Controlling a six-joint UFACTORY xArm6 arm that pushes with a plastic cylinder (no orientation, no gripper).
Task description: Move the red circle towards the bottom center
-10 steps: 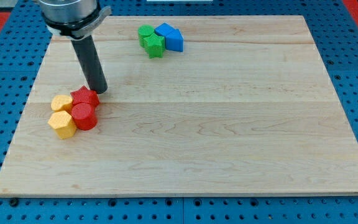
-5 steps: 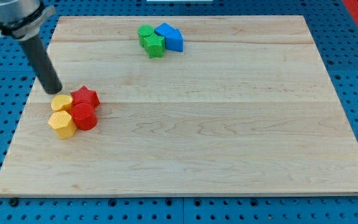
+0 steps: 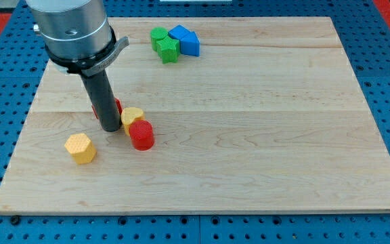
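Jawless rod, my tip (image 3: 112,128) left of red circle (image 3: 141,135), open board (image 3: 263,156) rightward

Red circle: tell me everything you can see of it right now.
The red circle is a short, upright cylinder of matte red, plastic-looking, standing flat on the wooden board, left of centre. A yellow block, its shape unclear, touches its upper left side. My tip sits just to the view's left of it, with a narrow gap between them. A yellow hexagon lies apart, further left.

red circle (image 3: 141,135) | view's bottom-right open | yellow heart (image 3: 133,118) touching above | my tip (image 3: 112,128) left
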